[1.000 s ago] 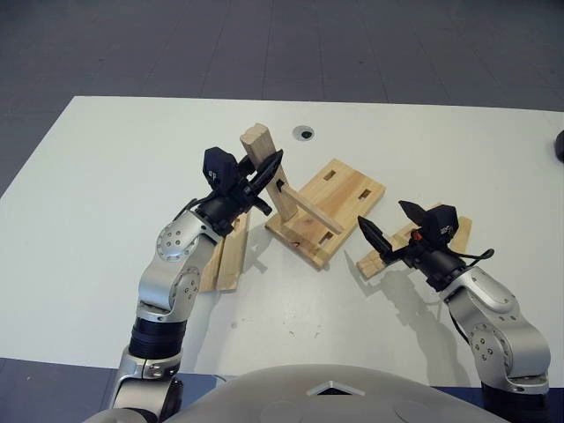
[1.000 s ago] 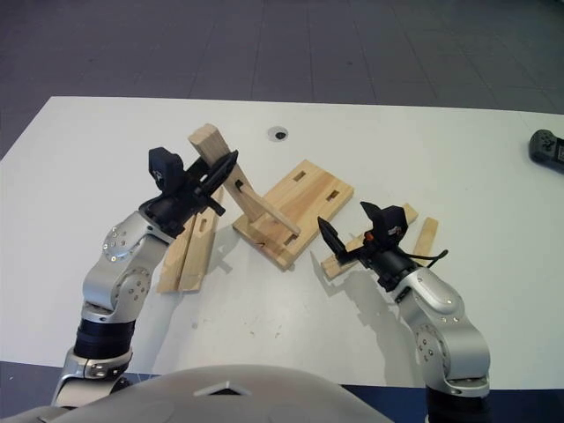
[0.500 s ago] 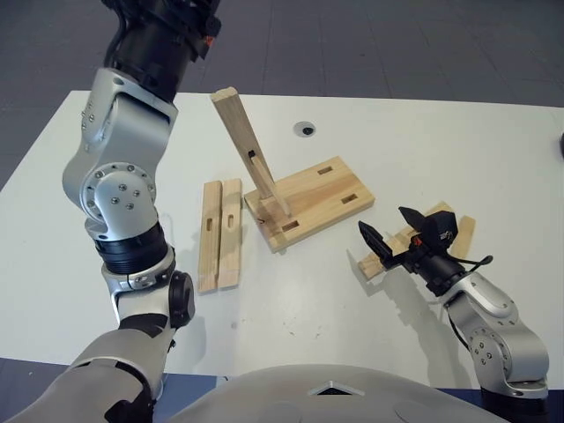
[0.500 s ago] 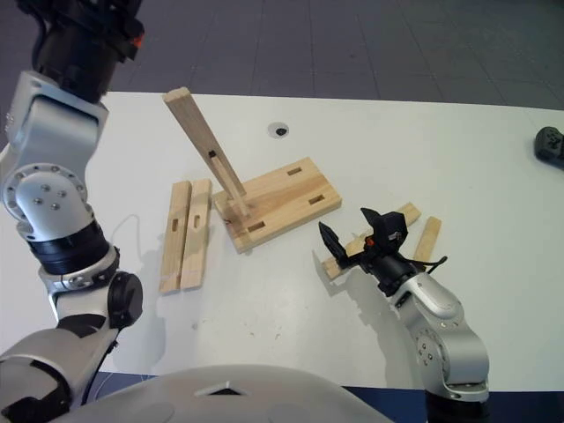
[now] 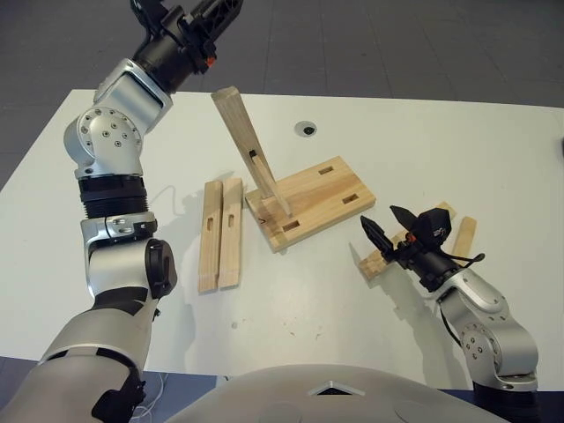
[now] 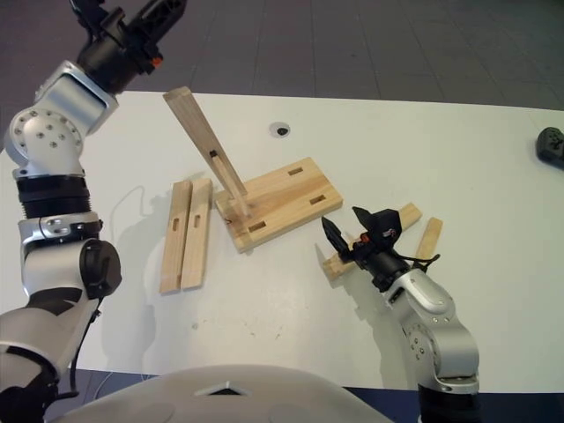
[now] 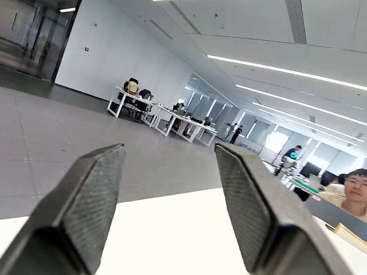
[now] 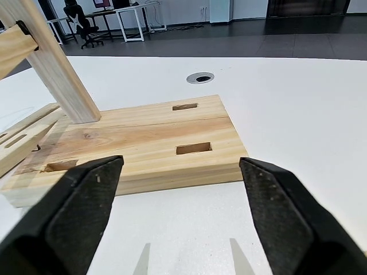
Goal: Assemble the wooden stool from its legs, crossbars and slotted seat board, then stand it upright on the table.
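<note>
Leaning leg (image 5: 249,145): unheld in seat board (image 5: 322,198) slot; may topple.
Left end effector (image 7: 169,183): spread.
Right end effector (image 5: 383,220): spread.

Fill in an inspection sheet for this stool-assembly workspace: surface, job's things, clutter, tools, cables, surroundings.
Surface: white table, with a round hole near its far edge.
Job's things: seat board lies flat; one leg stands tilted on it; two legs lie side by side to its left; a leg and a crossbar lie flat to its right.
Clutter: dark device at the table's right edge.
Tools: left tool held high, open, empty; right tool low by the leg and crossbar, open, empty.
Cables: thin black cable at the right wrist.
Surroundings: grey tiled floor.
</note>
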You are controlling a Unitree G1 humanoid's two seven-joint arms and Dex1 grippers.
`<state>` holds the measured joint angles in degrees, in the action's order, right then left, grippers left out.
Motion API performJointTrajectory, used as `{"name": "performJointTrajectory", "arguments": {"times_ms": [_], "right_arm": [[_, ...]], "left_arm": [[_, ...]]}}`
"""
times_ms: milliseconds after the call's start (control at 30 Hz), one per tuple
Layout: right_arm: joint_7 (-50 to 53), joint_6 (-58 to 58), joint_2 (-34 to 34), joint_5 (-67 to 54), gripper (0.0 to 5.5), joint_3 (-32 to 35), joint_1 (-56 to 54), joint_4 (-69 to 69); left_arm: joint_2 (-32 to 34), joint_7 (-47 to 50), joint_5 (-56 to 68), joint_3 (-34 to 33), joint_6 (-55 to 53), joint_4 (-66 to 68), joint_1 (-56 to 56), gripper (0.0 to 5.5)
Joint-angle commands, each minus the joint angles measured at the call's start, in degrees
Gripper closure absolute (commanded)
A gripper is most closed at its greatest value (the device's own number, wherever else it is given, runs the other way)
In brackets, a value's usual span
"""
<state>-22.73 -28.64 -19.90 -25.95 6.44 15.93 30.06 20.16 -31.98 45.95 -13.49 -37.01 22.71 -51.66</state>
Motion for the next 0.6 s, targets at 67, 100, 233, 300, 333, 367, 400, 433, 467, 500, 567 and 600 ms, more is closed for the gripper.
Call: {"name": "performJointTrajectory", "arguments": {"times_ms": [67, 100, 233, 300, 333, 367, 400, 433, 467, 500, 567, 600], "right_arm": [[0.44, 0.31, 0.08, 0.29, 2.17, 0.19, 0.25, -0.20], [0.21, 0.11, -0.03, -0.01, 1.99, 0.13, -0.37, -0.53], [-0.19, 0.07, -0.32, -0.15, 1.34, 0.00, -1.24, -1.30], [-0.27, 0.15, -0.34, -0.22, 1.02, 0.13, -1.26, -1.42], [-0.30, 0.15, -0.37, -0.21, 0.89, 0.13, -1.30, -1.47], [-0.30, 0.10, -0.39, -0.25, 0.74, 0.14, -1.23, -1.32], [-0.27, 0.04, -0.39, -0.27, 0.58, 0.14, -1.22, -1.21], [-0.26, -0.01, -0.41, -0.28, 0.43, 0.12, -1.27, -1.17], [-0.25, -0.07, -0.41, -0.32, 0.26, 0.12, -1.38, -1.17], [-0.25, -0.12, -0.43, -0.35, 0.13, 0.12, -1.54, -1.24], [-0.17, -0.12, -0.39, -0.40, 0.11, 0.17, -1.38, -1.00], [-0.13, -0.11, -0.37, -0.40, 0.11, 0.19, -1.19, -0.83]], "left_arm": [[-2.00, -5.39, -4.19, 3.40, 2.04, 2.74, -1.19, 3.75], [-2.10, -5.28, -4.27, 3.11, 2.17, 2.34, -1.25, 3.94], [-1.57, -5.43, -5.20, 1.86, 3.92, 1.60, -3.35, 4.64], [-1.25, -5.41, -4.61, 0.88, 4.00, 1.25, -5.67, 4.99], [-1.17, -5.36, -4.09, 0.35, 3.87, 0.84, -6.99, 5.12], [-1.16, -5.27, -3.49, -0.23, 3.63, 0.46, -8.37, 5.29], [-1.16, -5.33, -3.14, -0.59, 3.52, 0.06, -9.44, 5.46], [-1.26, -5.31, -2.72, -0.99, 3.31, -0.56, -10.40, 5.50], [-1.33, -5.38, -2.47, -1.20, 3.11, -1.02, -10.94, 5.50], [-1.38, -5.57, -2.63, -1.15, 3.15, -1.34, -11.08, 5.50], [-1.64, -5.92, -3.20, -0.81, 3.08, -1.29, -10.20, 5.50], [-1.79, -6.24, -4.12, -0.12, 3.40, -1.17, -8.95, 5.50]]}}
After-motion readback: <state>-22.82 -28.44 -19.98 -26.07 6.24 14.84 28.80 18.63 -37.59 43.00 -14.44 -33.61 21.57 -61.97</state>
